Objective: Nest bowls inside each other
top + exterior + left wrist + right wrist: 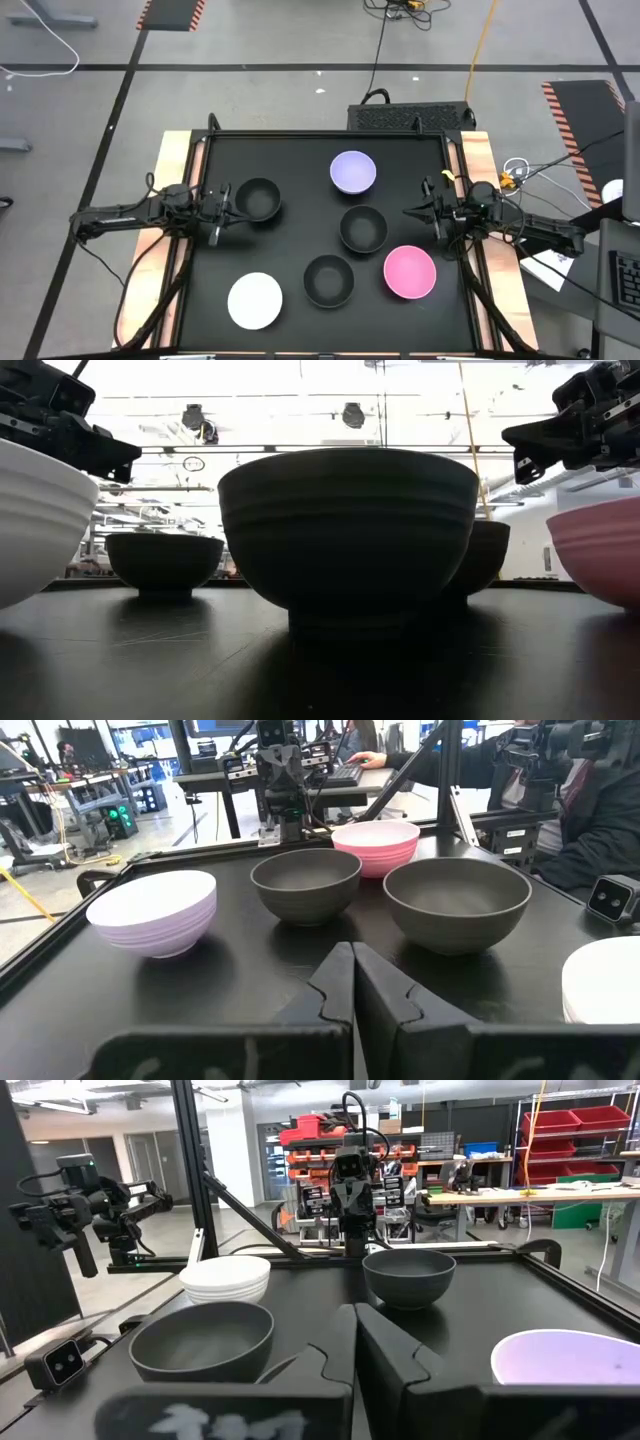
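Observation:
Six bowls stand upright on their bases on the black table top. A black bowl (258, 198) stands at the left, and a lavender bowl (353, 171) at the far middle. A second black bowl (362, 228) is at the centre and a third (329, 280) nearer. A pink bowl (410, 272) stands near right and a white bowl (255, 300) near left. My left gripper (228, 200) is shut and empty. It hovers just left of the left black bowl (408, 1275) and higher than its rim. My right gripper (408, 212) is shut and empty, raised to the right of the centre black bowl (200, 1340).
The black top has a raised rim (300, 134) and wooden strips (172, 160) on both sides. Bare top lies between the bowls and along the far edge. A person (600, 810) sits beyond the table, seen in the left wrist view.

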